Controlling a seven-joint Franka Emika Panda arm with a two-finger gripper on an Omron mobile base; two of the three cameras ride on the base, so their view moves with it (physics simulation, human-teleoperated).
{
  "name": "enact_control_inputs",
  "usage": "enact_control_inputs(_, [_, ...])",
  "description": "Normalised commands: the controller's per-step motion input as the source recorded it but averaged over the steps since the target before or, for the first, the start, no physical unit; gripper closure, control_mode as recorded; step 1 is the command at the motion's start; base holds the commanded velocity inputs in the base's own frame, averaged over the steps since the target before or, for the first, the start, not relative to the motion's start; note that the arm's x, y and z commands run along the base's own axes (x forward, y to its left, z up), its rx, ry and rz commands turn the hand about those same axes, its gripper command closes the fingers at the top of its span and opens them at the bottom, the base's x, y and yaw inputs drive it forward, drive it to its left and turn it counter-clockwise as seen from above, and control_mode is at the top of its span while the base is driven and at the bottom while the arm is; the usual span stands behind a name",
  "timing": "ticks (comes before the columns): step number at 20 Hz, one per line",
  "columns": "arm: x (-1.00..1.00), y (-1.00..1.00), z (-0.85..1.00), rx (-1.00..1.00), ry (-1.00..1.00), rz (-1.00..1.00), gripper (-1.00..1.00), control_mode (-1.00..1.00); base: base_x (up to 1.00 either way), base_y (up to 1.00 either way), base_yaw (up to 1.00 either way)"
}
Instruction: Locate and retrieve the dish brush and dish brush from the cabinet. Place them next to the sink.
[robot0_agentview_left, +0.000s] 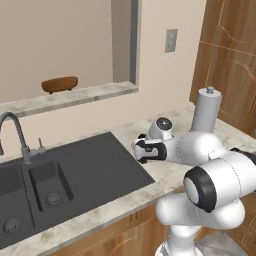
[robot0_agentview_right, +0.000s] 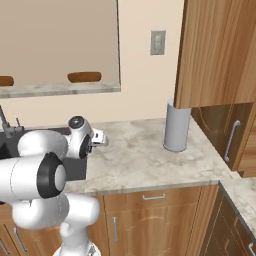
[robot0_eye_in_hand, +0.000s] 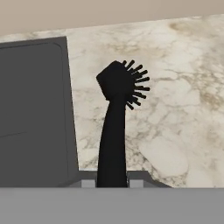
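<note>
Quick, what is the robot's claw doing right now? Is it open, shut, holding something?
Gripper: closed on the handle of the all-black dish brush with a round bristly head, held above the marbled stone counter beside the dark grey sink.

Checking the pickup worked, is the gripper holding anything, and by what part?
Yes. The gripper holds the black brush by the end of its handle, head pointing away.

Arm (robot0_agentview_left: 200, 150) beside dark sink (robot0_agentview_left: 75, 170)

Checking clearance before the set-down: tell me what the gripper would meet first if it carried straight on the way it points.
Probably the marble counter just beside the sink. The black dish brush held in the gripper would touch first; depth is unclear.
</note>
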Motion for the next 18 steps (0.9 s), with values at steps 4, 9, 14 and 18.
enact_control_inputs(4, [0.2,0.0,-0.19,0.0,0.0,0.0,1.0,-1.0,0.0,0.0,0.0])
enact_control_inputs(9, [0.13,0.0,-0.17,0.0,0.0,0.0,1.0,-1.0,0.0,0.0,0.0])
enact_control_inputs(14, [0.1,0.0,-0.18,0.0,0.0,0.0,-1.0,-1.0,0.0,0.0,0.0])
enact_control_inputs(18, [0.09,0.0,-0.18,0.01,0.0,0.0,-1.0,-1.0,0.0,0.0,0.0])
